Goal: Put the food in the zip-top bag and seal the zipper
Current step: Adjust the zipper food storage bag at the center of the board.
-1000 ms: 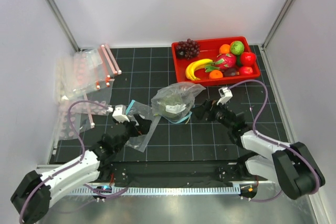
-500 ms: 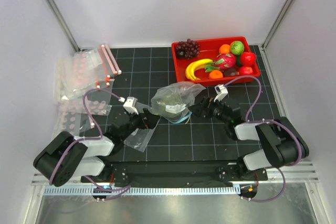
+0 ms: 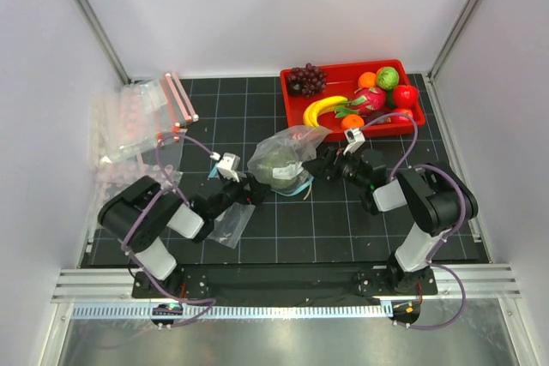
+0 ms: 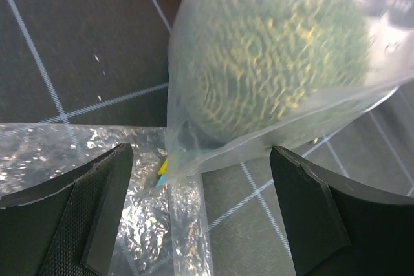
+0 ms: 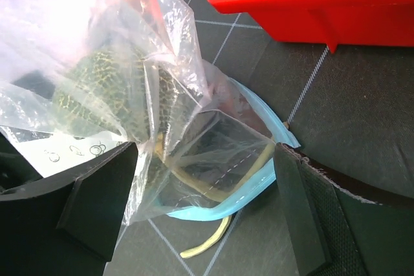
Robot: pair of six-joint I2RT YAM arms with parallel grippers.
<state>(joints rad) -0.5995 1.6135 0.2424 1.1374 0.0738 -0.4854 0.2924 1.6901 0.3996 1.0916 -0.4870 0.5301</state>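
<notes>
Both arms have swung in toward the middle since a second ago, and now the left tool and the right tool flank the zip-top bag at the centre of the tabletop. Both tools are spread wide, gripping nothing. The crumpled clear pouch bulges around the dull green, netted melon. Its teal-blue zipper curls open toward the right tool. The banana lies in the red tray behind.

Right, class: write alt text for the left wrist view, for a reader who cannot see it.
A dull green netted melon sits inside a clear zip-top bag on a black gridded mat, just ahead of the wide-open left pincer. Another crinkled clear bag lies beneath the pincer.
</notes>
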